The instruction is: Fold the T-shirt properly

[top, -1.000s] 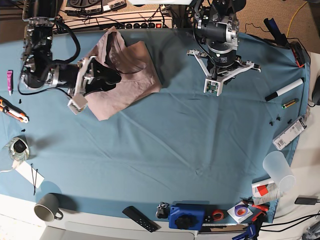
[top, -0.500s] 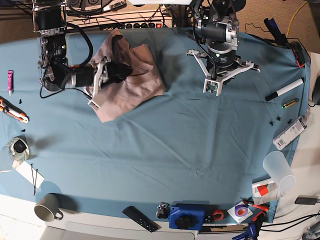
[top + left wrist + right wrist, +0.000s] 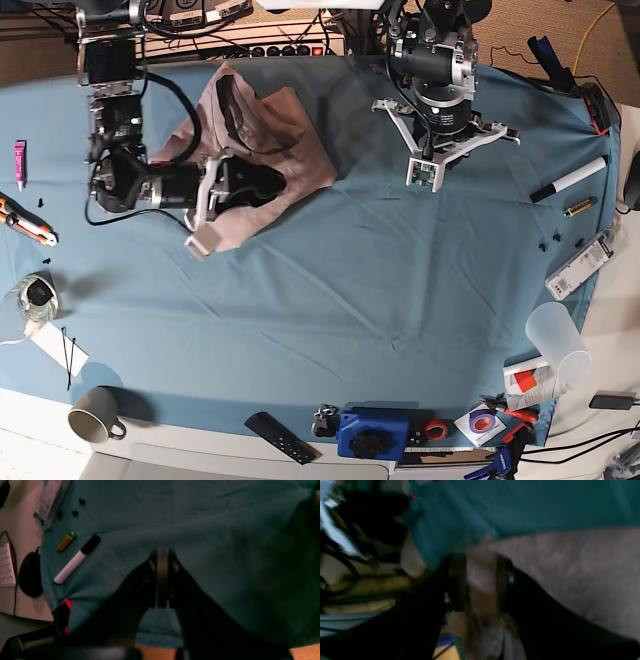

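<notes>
The pink-beige T-shirt [image 3: 290,140] lies bunched and partly folded at the back left of the teal table cloth [image 3: 350,300]. My right gripper [image 3: 268,185] is raised over its front part. In the right wrist view, a fold of the T-shirt [image 3: 570,562] runs between the two dark fingers of the right gripper [image 3: 481,580], which is partly open. My left gripper [image 3: 428,172] hangs over bare cloth to the right of the shirt. In the left wrist view its fingers [image 3: 162,552] are pressed together with nothing between them.
A black-capped white marker [image 3: 568,180] and a small yellow-green cylinder [image 3: 579,207] lie at the right edge. A clear cup [image 3: 558,345] stands front right. Along the front edge are a blue box [image 3: 372,432], a remote [image 3: 283,437] and a grey mug [image 3: 95,415].
My right gripper has swung toward the right and the front with the shirt fabric in it, pulling the shirt's near part along. The left arm has stayed still.
</notes>
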Tool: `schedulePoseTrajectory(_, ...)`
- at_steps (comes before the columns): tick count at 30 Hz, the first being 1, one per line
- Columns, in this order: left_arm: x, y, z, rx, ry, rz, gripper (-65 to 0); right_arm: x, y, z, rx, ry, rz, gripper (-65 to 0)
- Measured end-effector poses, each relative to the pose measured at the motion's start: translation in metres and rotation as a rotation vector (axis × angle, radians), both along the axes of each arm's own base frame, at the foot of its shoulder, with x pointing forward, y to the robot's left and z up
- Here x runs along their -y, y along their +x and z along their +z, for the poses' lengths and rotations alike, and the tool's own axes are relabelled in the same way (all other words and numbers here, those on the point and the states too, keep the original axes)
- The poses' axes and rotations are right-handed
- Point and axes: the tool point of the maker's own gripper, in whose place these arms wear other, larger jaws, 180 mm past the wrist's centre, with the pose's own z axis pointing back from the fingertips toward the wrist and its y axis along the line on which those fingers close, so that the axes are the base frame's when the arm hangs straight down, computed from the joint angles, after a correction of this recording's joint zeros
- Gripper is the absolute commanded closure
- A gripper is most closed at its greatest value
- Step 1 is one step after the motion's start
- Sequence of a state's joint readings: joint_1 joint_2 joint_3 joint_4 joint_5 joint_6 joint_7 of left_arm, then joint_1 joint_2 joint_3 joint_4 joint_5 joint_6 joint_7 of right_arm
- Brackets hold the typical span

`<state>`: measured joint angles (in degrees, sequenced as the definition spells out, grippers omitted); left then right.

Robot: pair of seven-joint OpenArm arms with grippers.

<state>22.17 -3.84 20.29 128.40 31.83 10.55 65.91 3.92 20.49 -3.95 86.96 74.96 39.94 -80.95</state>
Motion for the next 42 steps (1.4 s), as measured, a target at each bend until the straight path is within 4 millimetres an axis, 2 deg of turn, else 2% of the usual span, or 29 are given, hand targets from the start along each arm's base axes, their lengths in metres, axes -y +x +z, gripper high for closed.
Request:
schedulePoseTrajectory(5, 0.000, 0.000, 0.000, 0.000, -0.002, -0.001, 0.0, 0.002, -0.004, -0.036, -0.070, -0.083, -0.028, -20.8)
schedulePoseTrajectory(8, 0.000, 0.000, 0.000, -0.001, -0.002, -0.001, 0.0, 0.002, -0.004, -0.041, -0.091, -0.073, -0.041, -20.8)
schedulePoseTrajectory(12, 0.000, 0.000, 0.000, -0.001, -0.002, -0.001, 0.0, 0.001, -0.002, -0.038, -0.090, -0.056, -0.043, -20.8)
schedulePoseTrajectory(15, -0.001, 0.000, 0.001, 0.002, 0.010, 0.000, 0.0, -0.003, -0.002, -0.023, -0.061, -0.029, -0.028, -20.8)
schedulePoseTrajectory(18, -0.009, 0.002, 0.005, 0.021, 0.060, 0.013, 0.0, -0.006, 0.007, 0.011, 0.062, 0.004, -0.028, -20.8)
schedulePoseTrajectory(22, -0.016, 0.005, 0.007, 0.043, 0.095, -0.012, 0.0, 0.006, 0.027, 0.059, 0.241, 0.015, -0.079, -20.8)
schedulePoseTrajectory(24, -0.022, 0.004, 0.006, 0.043, 0.123, -0.026, 0.0, 0.018, 0.031, 0.061, 0.253, 0.003, -0.120, -20.8)
schedulePoseTrajectory(26, -0.028, 0.004, 0.006, 0.042, 0.151, -0.039, 0.0, 0.031, 0.030, 0.057, 0.242, -0.017, -0.160, -16.1)
schedulePoseTrajectory(30, -0.041, 0.004, 0.006, 0.039, 0.191, -0.039, 0.0, 0.054, 0.026, 0.053, 0.223, -0.020, -0.244, -0.9)
schedulePoseTrajectory(36, -0.086, -0.006, -0.008, -0.040, 0.142, 0.089, 0.0, 0.091, 0.003, 0.048, 0.213, -0.072, -0.361, 0.0)
schedulePoseTrajectory(39, -0.097, -0.016, -0.021, -0.114, 0.048, 0.115, 0.0, 0.097, -0.013, 0.054, 0.235, -0.103, -0.379, 0.0)
schedulePoseTrajectory(42, -0.104, -0.029, -0.031, -0.173, -0.046, 0.129, 0.0, 0.102, -0.039, 0.046, 0.200, -0.154, -0.383, 0.0)
